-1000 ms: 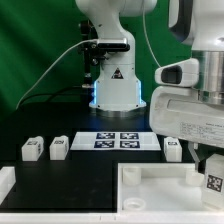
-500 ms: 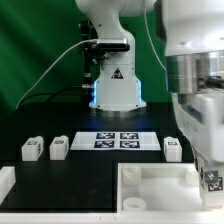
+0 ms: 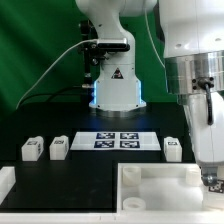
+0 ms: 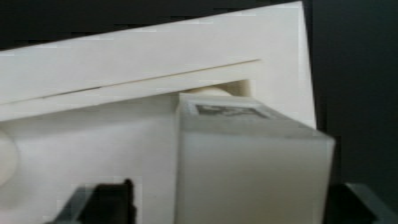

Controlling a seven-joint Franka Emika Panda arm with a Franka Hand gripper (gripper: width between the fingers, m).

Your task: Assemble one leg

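Note:
My gripper [image 3: 210, 172] is low at the exterior view's right, over the right corner of the large white panel [image 3: 160, 185]. It is opening around one white leg [image 4: 249, 160], between the dark fingers [image 4: 107, 203]. In the wrist view my open gripper [image 4: 231, 208] is around the leg, with its tagged end [image 4: 231, 112] right at a raised corner socket of the panel [image 4: 107, 90]. Whether the leg touches the socket I cannot tell. In the exterior view this leg is almost hidden by the hand. Three more legs stand on the black table: two at the left [image 3: 32, 149], [image 3: 59, 147] and one at the right [image 3: 173, 149].
The marker board [image 3: 120, 140] lies flat behind the panel, in front of the arm's base [image 3: 115, 90]. A white block [image 3: 5, 182] sits at the exterior view's left edge. A green backdrop stands behind.
The hand has turned and moved slightly to the exterior view's left, while the leg has stayed at the corner. The leg's tag, plain a second ago, is now nearly hidden at the panel's corner.

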